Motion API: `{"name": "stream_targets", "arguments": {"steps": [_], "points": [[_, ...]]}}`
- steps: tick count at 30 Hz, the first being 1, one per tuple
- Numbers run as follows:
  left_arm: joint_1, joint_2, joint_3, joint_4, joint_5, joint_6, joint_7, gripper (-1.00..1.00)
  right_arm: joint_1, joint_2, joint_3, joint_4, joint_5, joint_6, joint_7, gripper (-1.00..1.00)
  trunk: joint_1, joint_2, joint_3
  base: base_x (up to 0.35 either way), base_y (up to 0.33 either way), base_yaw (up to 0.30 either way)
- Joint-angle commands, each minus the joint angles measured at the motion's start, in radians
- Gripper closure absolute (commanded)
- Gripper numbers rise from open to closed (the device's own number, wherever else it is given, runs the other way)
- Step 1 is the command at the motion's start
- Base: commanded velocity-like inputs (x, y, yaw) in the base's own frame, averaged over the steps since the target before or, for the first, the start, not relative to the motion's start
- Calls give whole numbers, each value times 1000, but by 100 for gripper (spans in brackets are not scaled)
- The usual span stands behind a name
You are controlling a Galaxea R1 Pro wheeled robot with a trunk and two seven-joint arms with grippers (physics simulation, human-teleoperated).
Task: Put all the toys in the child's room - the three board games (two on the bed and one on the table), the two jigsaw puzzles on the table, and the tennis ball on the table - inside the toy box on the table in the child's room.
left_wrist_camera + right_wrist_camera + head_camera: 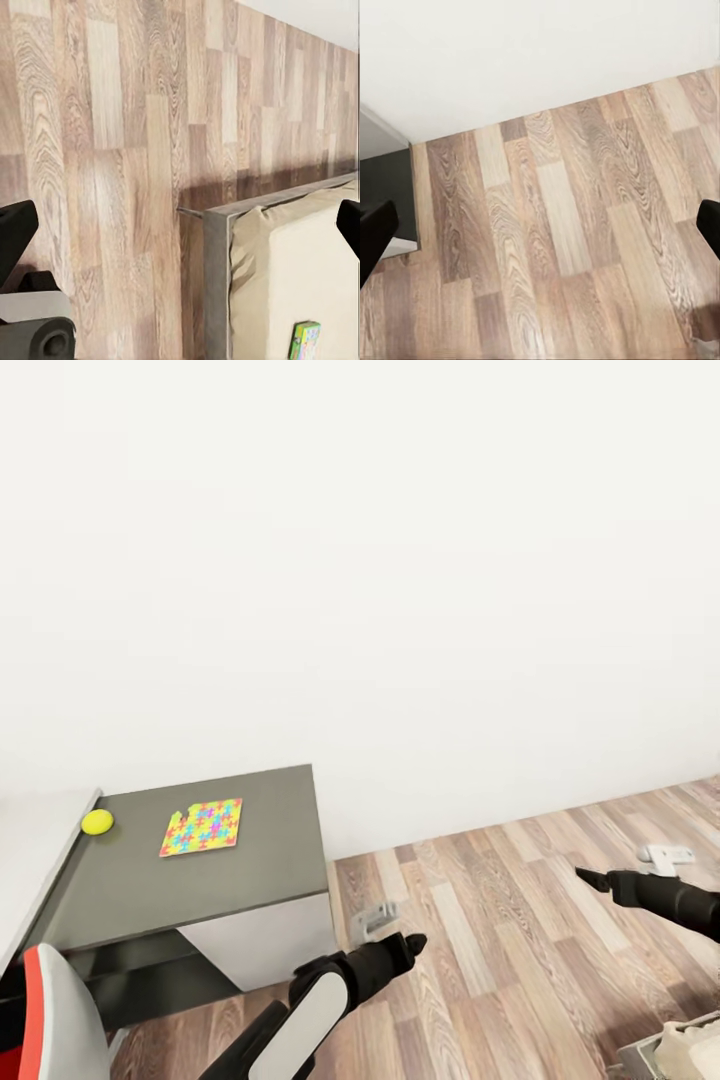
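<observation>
We face a white wall (400, 560) above a wood plank floor (500, 920). At the left of the head view stands the surface (250, 860), its dark grey lower section (130, 900) butting against a paler grey part (30, 850) further left, with a white panel (270, 945) beneath. In the left wrist view the bed (300, 270) shows, beige mattress inside a dark grey frame (217, 277) on the floor.

Our left arm (320, 1000) reaches forward low over the floor, just right of the surface's corner; our right arm (670, 900) extends in from the right edge, well apart from it. A red and grey chair (50, 1020) sits at the lower left corner, beside the surface.

A jigsaw puzzle (202, 827) lies flat on the dark section, slightly turned, one corner notched. A board game (304, 341), green with colourful print, lies on the mattress at the edge of the left wrist view, partly cut off.

The left jaws (415, 942) stand apart, one dark fingertip at each side of the left wrist view with floor and bed between. The right jaws (590, 877) are likewise apart, with bare floor between, holding nothing.

The tennis ball (98, 821) rests on the dark section where it meets the paler part, near the puzzle but not touching it.
</observation>
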Motion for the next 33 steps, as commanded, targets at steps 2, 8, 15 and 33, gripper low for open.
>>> {"name": "stream_targets", "arguments": {"steps": [2, 8, 15, 33], "points": [[-1, -2, -3, 14, 7, -14, -7, -100, -3, 0, 9, 15, 11, 2, -9, -100, 1, -2, 1, 0, 0, -120], [-2, -6, -10, 54, -20, -38, -29, -100, -5, 2, 23, 41, 12, -16, -39, -100, 1, -2, 4, 0, 0, -46], [-2, -8, -10, 132, -62, -73, -35, -100, -4, 21, 29, 45, 13, -76, -51, -100, 1, -2, 5, 0, 0, -14], [-2, -7, -30, 208, -101, -205, -65, -100, 4, 121, 33, -14, 27, -91, -59, -100, 1, -2, 29, 0, 0, -135]]}}
